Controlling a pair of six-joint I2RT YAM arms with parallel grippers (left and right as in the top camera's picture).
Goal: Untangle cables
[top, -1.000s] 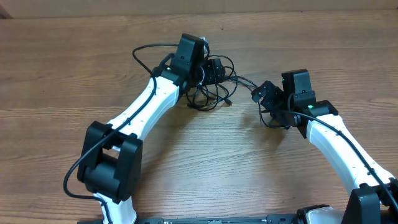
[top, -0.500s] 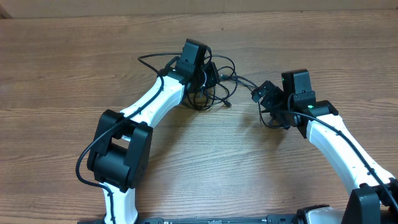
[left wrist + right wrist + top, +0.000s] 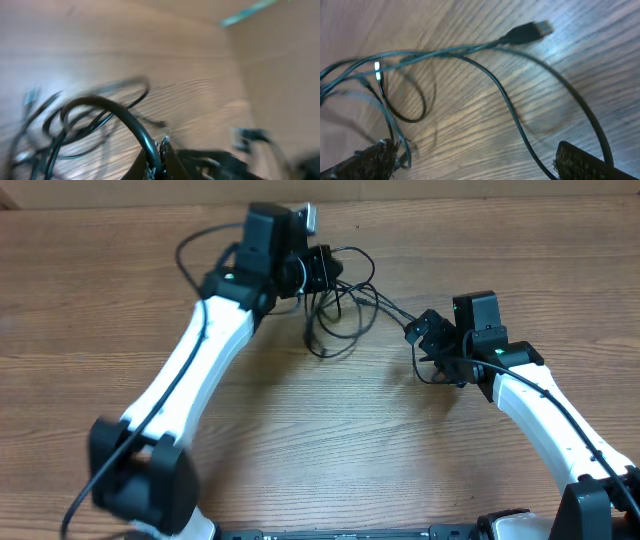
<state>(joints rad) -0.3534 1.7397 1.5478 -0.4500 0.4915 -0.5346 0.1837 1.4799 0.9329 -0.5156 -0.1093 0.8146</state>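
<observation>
Black cables [image 3: 340, 320], tangled, on wood tabletop [image 3: 330, 440]: left tool [image 3: 326, 270] clamped on one strand of them; right tool [image 3: 424, 332] wide open beside a trailing strand.

The cables [image 3: 96, 100] smear into blur (left wrist view).

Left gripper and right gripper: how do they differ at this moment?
The left gripper is shut on the cables; the right gripper is open and grips nothing. The left gripper sits at the tangle's far left side, the right gripper at its right end. Both are black.
</observation>
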